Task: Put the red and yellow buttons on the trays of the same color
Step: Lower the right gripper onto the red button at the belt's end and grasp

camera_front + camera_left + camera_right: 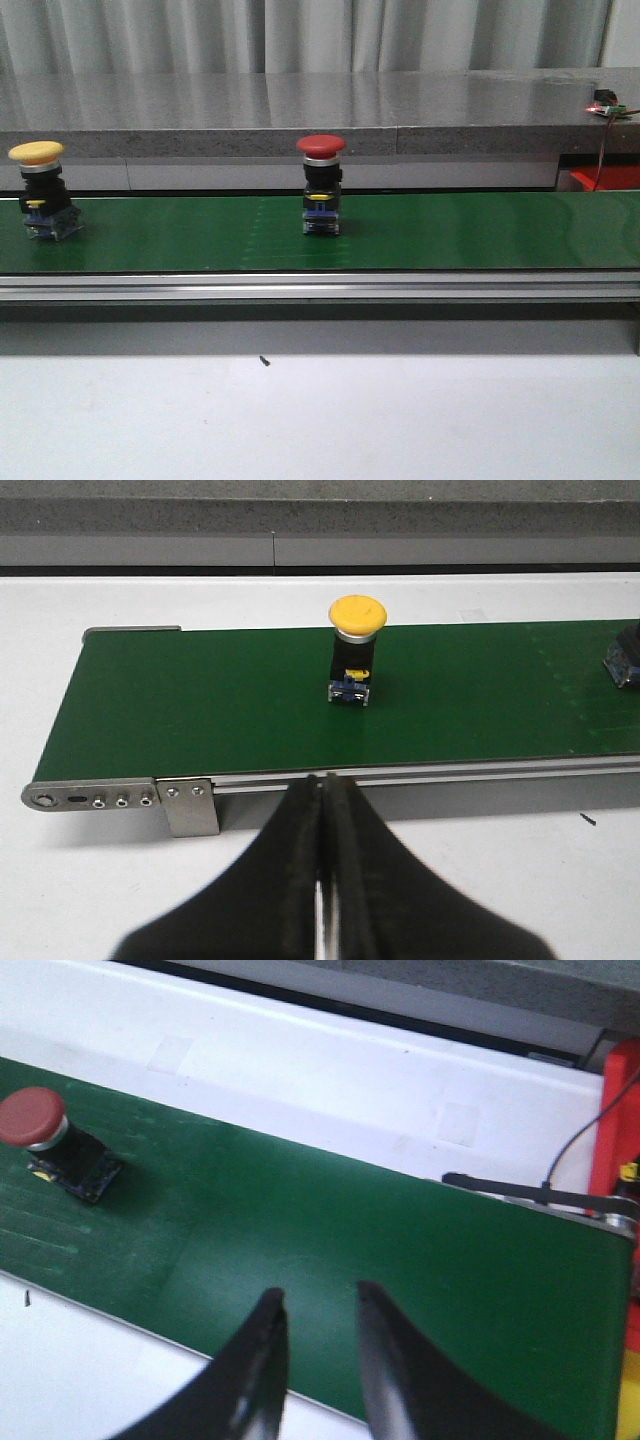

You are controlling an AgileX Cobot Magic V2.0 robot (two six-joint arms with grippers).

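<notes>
A yellow button (40, 190) stands upright on the green conveyor belt (450, 230) at its left end; the left wrist view shows the yellow button (356, 640) mid-belt. A red button (321, 182) stands upright near the belt's middle, seen in the right wrist view as the red button (45, 1135) far off to one side. My left gripper (326, 780) is shut with nothing in it, over the white table short of the belt rail. My right gripper (318, 1294) hovers open and empty over the belt. A red tray (605, 179) shows at the far right; a yellow tray edge (630, 1405) peeks beside the belt's end.
A grey stone ledge (300, 115) runs behind the belt. The belt's aluminium rail (320, 285) fronts a white table (300, 420). A small circuit board with a wire (605, 110) sits on the ledge at the right. The belt's end roller (540, 1195) is near the red tray (615, 1120).
</notes>
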